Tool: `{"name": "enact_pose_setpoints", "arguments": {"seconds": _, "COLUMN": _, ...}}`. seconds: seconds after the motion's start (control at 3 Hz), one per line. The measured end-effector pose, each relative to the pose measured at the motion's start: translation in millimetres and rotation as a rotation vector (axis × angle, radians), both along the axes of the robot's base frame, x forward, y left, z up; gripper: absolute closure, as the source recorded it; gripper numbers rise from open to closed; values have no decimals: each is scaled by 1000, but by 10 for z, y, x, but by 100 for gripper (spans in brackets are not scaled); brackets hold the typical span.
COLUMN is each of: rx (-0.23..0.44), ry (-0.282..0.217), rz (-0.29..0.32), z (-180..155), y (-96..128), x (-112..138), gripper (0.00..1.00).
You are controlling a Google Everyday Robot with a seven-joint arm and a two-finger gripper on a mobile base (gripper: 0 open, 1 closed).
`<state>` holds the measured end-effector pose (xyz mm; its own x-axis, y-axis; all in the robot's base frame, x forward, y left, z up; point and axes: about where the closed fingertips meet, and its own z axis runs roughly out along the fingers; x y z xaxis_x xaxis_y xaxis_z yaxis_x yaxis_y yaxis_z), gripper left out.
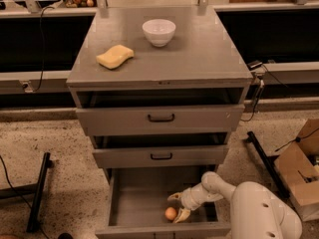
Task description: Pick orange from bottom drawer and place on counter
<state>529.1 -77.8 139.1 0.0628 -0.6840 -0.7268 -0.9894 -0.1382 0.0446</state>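
Observation:
The orange (171, 213) lies on the floor of the pulled-out bottom drawer (134, 195), near its front edge. My gripper (178, 206) reaches into the drawer from the right, open, with one finger above and behind the fruit and the other just right of it. The fruit sits between the fingertips, still resting on the drawer floor. The grey counter (199, 54) tops the cabinet above.
A white bowl (159, 32) and a yellow sponge (115, 56) sit on the counter. The two upper drawers (160, 117) stand slightly pulled out. A cardboard box (299, 173) is on the floor at right, a black stand leg (37, 193) at left.

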Motion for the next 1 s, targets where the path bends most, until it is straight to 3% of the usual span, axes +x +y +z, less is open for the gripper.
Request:
{"name": "enact_pose_setpoints", "arguments": {"seconds": 0.33, "rx": 2, "ry": -1, "rz": 1, "z": -5, "y": 35, "x": 15, "gripper": 4}}
{"name": "enact_pose_setpoints", "arguments": {"seconds": 0.67, "rx": 2, "ry": 2, "rz": 1, "z": -56, "y": 71, "x": 55, "gripper": 0}}
{"name": "enact_pose_setpoints", "arguments": {"seconds": 1.0, "rx": -1, "ry": 15, "rz": -20, "z": -152, "y": 46, "x": 93, "gripper": 19}}
